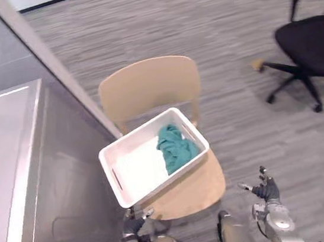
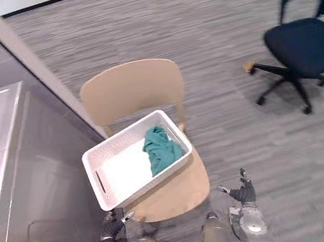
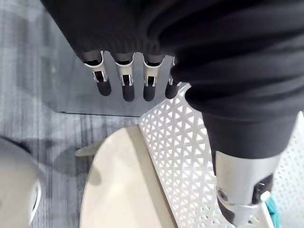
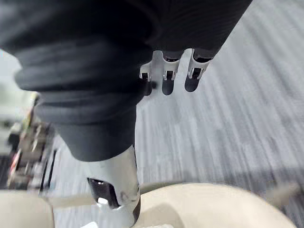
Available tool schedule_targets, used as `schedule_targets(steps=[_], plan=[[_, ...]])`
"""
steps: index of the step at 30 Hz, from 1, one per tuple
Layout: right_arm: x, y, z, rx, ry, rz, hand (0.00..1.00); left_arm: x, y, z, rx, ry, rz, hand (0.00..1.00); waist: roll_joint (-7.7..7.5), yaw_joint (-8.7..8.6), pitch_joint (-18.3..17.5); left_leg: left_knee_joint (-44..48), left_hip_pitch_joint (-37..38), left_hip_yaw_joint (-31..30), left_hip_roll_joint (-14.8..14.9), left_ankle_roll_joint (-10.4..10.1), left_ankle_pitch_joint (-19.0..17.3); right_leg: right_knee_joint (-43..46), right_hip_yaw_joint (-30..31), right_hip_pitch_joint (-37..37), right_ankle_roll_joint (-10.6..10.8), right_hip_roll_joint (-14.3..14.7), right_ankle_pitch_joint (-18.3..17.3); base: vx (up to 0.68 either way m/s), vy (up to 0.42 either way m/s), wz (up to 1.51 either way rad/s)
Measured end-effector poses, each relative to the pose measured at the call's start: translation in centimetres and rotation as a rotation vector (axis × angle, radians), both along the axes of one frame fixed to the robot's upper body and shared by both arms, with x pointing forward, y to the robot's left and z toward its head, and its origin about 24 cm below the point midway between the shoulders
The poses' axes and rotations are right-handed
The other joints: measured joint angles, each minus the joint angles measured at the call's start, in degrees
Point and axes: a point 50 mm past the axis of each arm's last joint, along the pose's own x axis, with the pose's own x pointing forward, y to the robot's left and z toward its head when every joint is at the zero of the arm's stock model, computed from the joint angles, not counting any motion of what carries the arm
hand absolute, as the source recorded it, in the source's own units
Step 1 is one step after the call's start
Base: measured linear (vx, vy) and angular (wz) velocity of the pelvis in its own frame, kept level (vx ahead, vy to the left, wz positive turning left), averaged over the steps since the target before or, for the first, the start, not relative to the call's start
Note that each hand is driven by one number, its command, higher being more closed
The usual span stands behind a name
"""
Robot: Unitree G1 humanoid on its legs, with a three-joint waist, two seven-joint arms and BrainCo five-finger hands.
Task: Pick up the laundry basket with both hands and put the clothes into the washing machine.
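Note:
A white perforated laundry basket (image 1: 134,173) sits askew on the seat of a light wooden chair (image 1: 189,189). A teal cloth (image 1: 176,146) lies bunched at its right end. My left hand (image 1: 134,221) hangs low by the chair's near left edge, just below the basket's corner, fingers straight and holding nothing; the basket wall (image 3: 185,156) shows past its thumb. My right hand (image 1: 264,188) is right of the chair seat over the carpet, fingers (image 4: 164,80) extended and free. The steel washing machine (image 1: 10,171) stands at the left.
A black office chair (image 1: 310,47) on castors stands at the far right. A slanted grey partition edge (image 1: 53,63) runs behind the machine and the wooden chair's backrest (image 1: 148,87). Grey carpet (image 1: 196,21) lies all around.

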Motion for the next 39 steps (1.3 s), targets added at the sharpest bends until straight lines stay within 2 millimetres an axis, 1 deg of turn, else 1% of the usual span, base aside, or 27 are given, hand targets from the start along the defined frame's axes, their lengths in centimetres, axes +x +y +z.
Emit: schedule_targets(steps=[1, 2, 3, 4, 5, 6, 7, 8, 10, 12, 13, 14, 16, 17, 18, 20, 22, 25, 27, 28, 30, 32, 33, 34, 36, 38, 39], plan=[[0.2, 0.0, 0.2, 0.018, -0.022, -0.007, 0.0, 0.1, 0.1, 0.1, 0.001, -0.005, 0.004, 0.0, 0.01, 0.05, 0.0, -0.7, -0.1, 0.4, 0.8, -0.5, 1.3, -0.4, -2.1, 1.0, -0.5, -0.4, -0.3, 0.15, -0.363, 1.9], [0.3, 0.1, 0.4, 0.047, -0.044, -0.019, 0.0, 0.4, 0.2, 0.3, -0.004, -0.019, 0.016, 0.0, 0.27, 0.1, -0.2, -1.5, -0.6, 2.7, 2.3, -1.7, 3.6, -1.6, -6.2, 3.7, -1.0, -0.9, -0.5, 0.12, -0.335, 1.88], [0.2, 0.2, 0.4, 0.079, -0.051, -0.034, 0.0, 0.4, 0.1, 0.3, -0.008, -0.028, 0.018, 0.0, -0.38, 0.07, 0.2, -1.8, -1.2, 8.3, 4.4, -1.7, 5.8, -3.4, -10.2, 7.1, -1.6, -1.5, -0.6, 0.1, -0.309, 1.86], [0.2, 0.3, 0.4, 0.097, -0.058, -0.044, 0.0, 0.4, 0.1, 0.4, -0.008, -0.028, 0.02, 0.0, -0.2, 0.06, 0.0, -1.8, -1.1, 12.1, 5.3, -1.0, 6.7, -4.3, -12.1, 8.6, -2.0, -1.8, -0.7, 0.08, -0.26, 1.67], [0.2, 0.4, 0.5, 0.121, -0.073, -0.064, 0.0, 0.3, 0.2, 0.3, -0.009, -0.026, 0.022, 0.0, -1.08, 0.2, 0.1, -2.6, -1.2, 20.5, 7.4, 0.6, 7.9, -5.9, -15.4, 10.9, -2.3, -2.2, -0.9, 0.06, -0.168, 1.43], [0.3, 0.5, 0.6, 0.149, -0.089, -0.088, 0.0, 0.0, 0.2, 0.2, -0.007, -0.019, 0.024, 0.0, -0.95, 0.2, -0.4, -4.1, -1.1, 27.5, 9.0, 1.4, 8.4, -7.4, -18.0, 12.4, -2.4, -2.3, -0.9, 0.05, -0.118, 1.29], [0.4, 0.5, 0.6, 0.156, -0.095, -0.094, 0.0, -0.1, 0.2, 0.2, -0.007, -0.018, 0.025, 0.0, -0.6, 0.17, -0.8, -5.1, -1.0, 29.3, 9.2, 1.6, 8.5, -8.0, -18.9, 12.7, -2.4, -2.4, -0.9, 0.03, -0.035, 1.03], [0.5, 0.4, 0.8, 0.156, -0.104, -0.1, 0.0, -0.2, 0.1, 0.3, -0.01, -0.019, 0.027, 0.0, -0.75, 0.22, -1.0, -7.7, -1.0, 30.8, 9.1, 1.5, 9.0, -9.4, -20.1, 13.0, -2.4, -2.5, -0.9, 0.01, 0.003, 0.68], [0.7, 0.5, 1.4, 0.15, -0.129, -0.099, 0.0, -0.5, 0.3, 0.1, -0.004, -0.008, 0.026, 0.0, -0.77, 0.22, -1.1, -10.4, -0.7, 30.8, 8.8, 1.2, 9.2, -10.5, -20.7, 13.1, -2.6, -2.4, -0.6, 0.01, 0.036, 0.36], [1.1, 0.6, 1.8, 0.125, -0.144, -0.102, 0.0, -1.1, 0.7, -0.2, 0.007, 0.016, 0.021, 0.0, -1.59, 0.22, -1.6, -13.3, 1.2, 31.2, 8.2, 0.5, 10.1, -12.7, -20.7, 14.5, -2.3, -2.2, 0.7, 0.01, 0.061, 0.04], [1.1, 0.6, 2.4, 0.08, -0.159, -0.082, 0.0, -1.3, 1.0, -0.3, 0.02, 0.026, 0.01, 0.0, -2.3, 0.19, -2.3, -15.1, 2.4, 31.7, 7.6, 0.7, 11.1, -14.2, -20.5, 15.4, -2.0, -2.2, 1.3, 0.01, 0.037, -0.02], [1.2, 0.5, 2.8, 0.054, -0.169, -0.07, 0.0, -1.4, 1.1, -0.4, 0.026, 0.034, 0.005, 0.0, -2.46, 0.19, -2.6, -16.1, 2.8, 31.7, 7.4, 0.7, 11.6, -15.0, -20.4, 15.8, -2.1, -2.1, 2.0, -0.01, 0.045, -0.04], [1.9, -0.1, 3.9, -0.08, -0.187, -0.004, 0.0, -2.0, 1.5, -0.9, 0.051, 0.069, -0.034, 0.0, -3.11, 0.04, -4.2, -19.2, 3.1, 31.7, 6.3, 1.1, 13.9, -18.7, -20.2, 16.1, -2.0, -1.8, 4.4, -0.02, 0.035, -0.05], [2.1, -0.4, 4.1, -0.11, -0.188, 0.012, 0.0, -2.1, 1.7, -0.9, 0.062, 0.073, -0.045, 0.0, -3.13, 0.08, -4.2, -19.7, 3.1, 31.7, 6.2, 1.2, 14.3, -19.5, -20.0, 16.1, -2.0, -1.7, 4.9, -0.07, 0.038, -0.05], [2.7, -1.1, 4.5, -0.189, -0.175, 0.069, 0.0, -2.1, 1.8, -0.9, 0.072, 0.073, -0.065, 0.0, -3.03, 0.04, -4.2, -20.7, 3.0, 31.6, 6.1, 1.3, 15.0, -21.5, -20.0, 16.4, -2.0, -1.4, 6.4, -0.06, 0.034, -0.02], [3.3, -1.8, 4.5, -0.261, -0.144, 0.132, 0.0, -2.2, 1.8, -1.0, 0.076, 0.076, -0.078, 0.0, -3.04, 0.06, -4.2, -21.4, 3.0, 31.4, 5.9, 1.5, 15.7, -23.0, -20.2, 17.0, -2.0, -1.1, 7.7, -0.09, 0.031, 0.08], [4.4, -2.7, 4.5, -0.353, -0.097, 0.217, 0.0, -2.1, 1.8, -1.0, 0.079, 0.07, -0.121, 0.0, -2.88, -0.02, -4.1, -23.1, 2.5, 29.8, 5.3, 1.6, 17.2, -23.4, -21.2, 16.8, -2.1, -1.2, 8.2, -0.13, 0.034, 0.3], [5.5, -3.3, 4.6, -0.428, -0.057, 0.293, 0.0, -2.1, 2.2, -0.9, 0.097, 0.061, -0.136, 0.0, -2.44, 0.18, -3.8, -24.6, 0.8, 27.4, 5.0, 1.5, 18.9, -23.2, -23.0, 15.7, -2.2, -1.2, 8.5, -0.16, 0.022, 0.46], [7.8, -3.5, 5.7, -0.507, -0.06, 0.363, 0.0, -1.6, 2.8, -0.6, 0.112, 0.043, -0.136, 0.0, -1.49, 0.36, -1.9, -24.7, -3.0, 25.0, 4.9, 1.5, 20.7, -22.1, -24.4, 12.6, -2.4, -1.1, 8.9, -0.25, 0.036, 0.44], [8.4, -3.6, 6.1, -0.531, -0.061, 0.381, 0.0, -1.3, 2.8, -0.5, 0.116, 0.036, -0.138, 0.0, -1.22, 0.48, -1.2, -24.7, -3.8, 24.6, 4.8, 1.4, 21.2, -21.6, -24.5, 11.7, -2.5, -1.1, 8.9, -0.23, 0.031, 0.34], [10.5, -3.7, 7.3, -0.593, -0.068, 0.413, 0.0, -0.6, 3.5, -0.2, 0.136, 0.018, -0.136, 0.0, -0.18, 1.86, 1.9, -24.8, -6.4, 23.0, 4.8, 1.4, 22.2, -19.7, -24.8, 8.8, -2.5, -1.2, 8.6, -0.23, 0.019, 0.22], [11.8, -3.9, 8.0, -0.627, -0.063, 0.426, 0.0, -1.0, 3.9, -0.4, 0.146, 0.041, -0.136, 0.0, 0.4, 2.54, 3.5, -24.8, -8.4, 22.0, 4.6, 1.2, 22.9, -18.1, -25.2, 6.6, -2.8, -1.5, 8.3, -0.18, 0.005, 0.2], [12.6, -4.3, 8.7, -0.663, -0.058, 0.434, 0.0, -1.2, 4.0, -0.6, 0.147, 0.051, -0.133, 0.0, 0.43, 3.45, 4.8, -25.3, -9.4, 21.1, 4.2, 1.6, 23.2, -15.8, -25.2, 4.5, -3.0, -2.4, 7.8, -0.15, 0.003, 0.2], [13.1, -4.4, 9.2, -0.683, -0.06, 0.436, 0.0, -1.3, 4.0, -0.6, 0.147, 0.055, -0.132, 0.0, 0.5, 3.55, 5.3, -25.7, -9.9, 20.6, 3.9, 1.8, 23.7, -14.6, -25.3, 3.5, -3.0, -2.8, 7.4, -0.13, 0.002, 0.2], [15.1, -4.8, 11.7, -0.742, -0.099, 0.419, 0.0, -1.2, 4.0, -0.6, 0.148, 0.05, -0.125, 0.0, 0.48, 3.52, 8.1, -26.7, -11.8, 19.6, 3.0, 1.9, 25.4, -10.1, -25.4, -0.4, -3.3, -4.6, 6.1, -0.1, -0.008, 0.23], [16.1, -4.9, 13.2, -0.783, -0.122, 0.405, 0.0, -0.8, 4.0, -0.5, 0.155, 0.04, -0.113, 0.0, 0.45, 3.72, 9.5, -26.7, -13.1, 19.5, 2.9, 2.1, 26.3, -8.1, -25.2, -2.5, -3.3, -5.3, 5.7, -0.06, -0.041, 0.05], [16.9, -5.1, 14.3, -0.818, -0.137, 0.39, 0.0, -0.1, 4.0, -0.2, 0.155, 0.019, -0.107, 0.0, 0.41, 4.43, 10.7, -26.7, -14.3, 19.6, 2.8, 1.9, 27.0, -6.6, -24.8, -4.5, -3.6, -5.8, 5.5, -0.04, -0.045, -0.02]])
